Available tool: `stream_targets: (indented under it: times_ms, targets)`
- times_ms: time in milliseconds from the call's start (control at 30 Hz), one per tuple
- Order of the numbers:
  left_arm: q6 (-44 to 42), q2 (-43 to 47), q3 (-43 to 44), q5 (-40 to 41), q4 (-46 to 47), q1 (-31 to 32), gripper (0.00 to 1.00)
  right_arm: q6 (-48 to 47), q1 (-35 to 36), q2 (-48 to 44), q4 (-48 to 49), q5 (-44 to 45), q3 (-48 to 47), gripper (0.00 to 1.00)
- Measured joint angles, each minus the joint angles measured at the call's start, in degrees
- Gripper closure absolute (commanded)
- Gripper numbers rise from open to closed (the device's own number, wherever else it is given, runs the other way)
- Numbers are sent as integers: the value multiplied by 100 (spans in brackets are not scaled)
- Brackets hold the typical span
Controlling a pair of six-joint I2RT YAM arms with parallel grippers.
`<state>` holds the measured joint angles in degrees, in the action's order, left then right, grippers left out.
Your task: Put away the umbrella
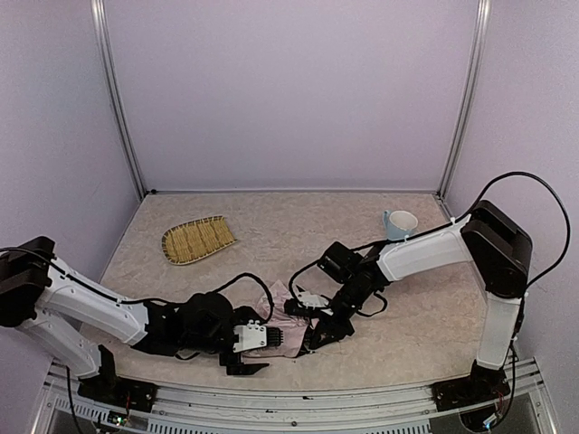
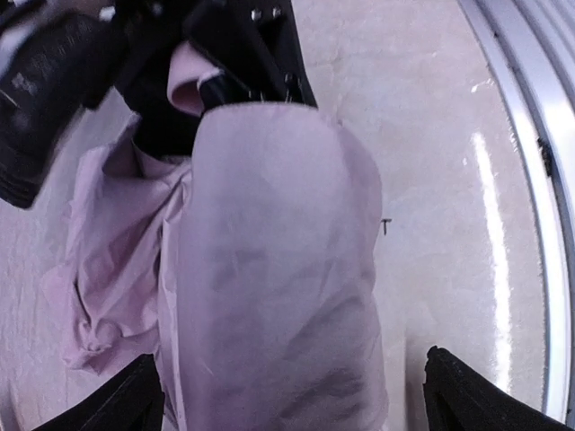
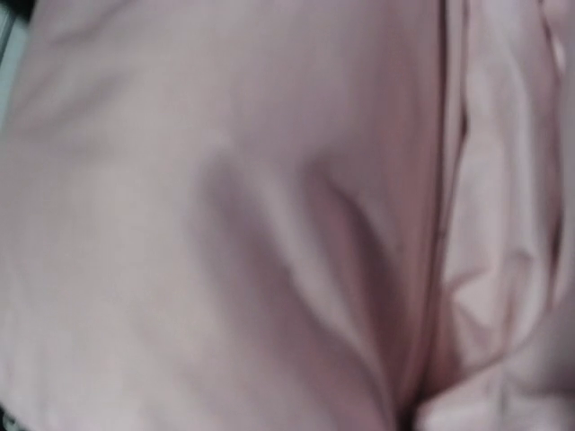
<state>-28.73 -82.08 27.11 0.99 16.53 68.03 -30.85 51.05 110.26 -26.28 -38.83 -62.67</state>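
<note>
The umbrella (image 1: 282,327) lies folded at the near middle of the table, a crumpled bundle of pale pink fabric. In the left wrist view the umbrella (image 2: 269,269) runs lengthways between my left fingers. My left gripper (image 1: 262,348) (image 2: 301,395) is open, its black fingertips (image 2: 135,400) wide apart on either side of the bundle's near end. My right gripper (image 1: 317,333) presses into the far end. In the left wrist view the right gripper (image 2: 211,72) has a pink fold pinched between its black fingers. The right wrist view shows only blurred pink fabric (image 3: 269,215). Shaft, handle and strap are hidden.
A woven bamboo tray (image 1: 197,240) lies at the back left. A white mug (image 1: 399,223) stands at the back right. The table's metal front rail (image 2: 539,180) runs close beside the umbrella. Pale walls close the back and both sides.
</note>
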Motion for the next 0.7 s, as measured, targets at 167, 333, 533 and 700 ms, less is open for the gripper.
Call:
stream_targets:
  times_ms: [167, 333, 533, 700]
  targets:
    - [87, -721, 271, 81, 31, -227, 33, 7, -24, 11, -13, -59, -7, 100]
    - [306, -1084, 754, -337, -411, -376, 59, 70, -85, -48, -28, -20, 52, 77]
    - [651, -1110, 977, -1032, -691, -586, 73, 507, -76, -535, 472, 595, 544, 40]
    - [986, -1139, 1043, -1335, -728, -660, 78, 903, -74, -1401, 973, 1589, 1270, 0]
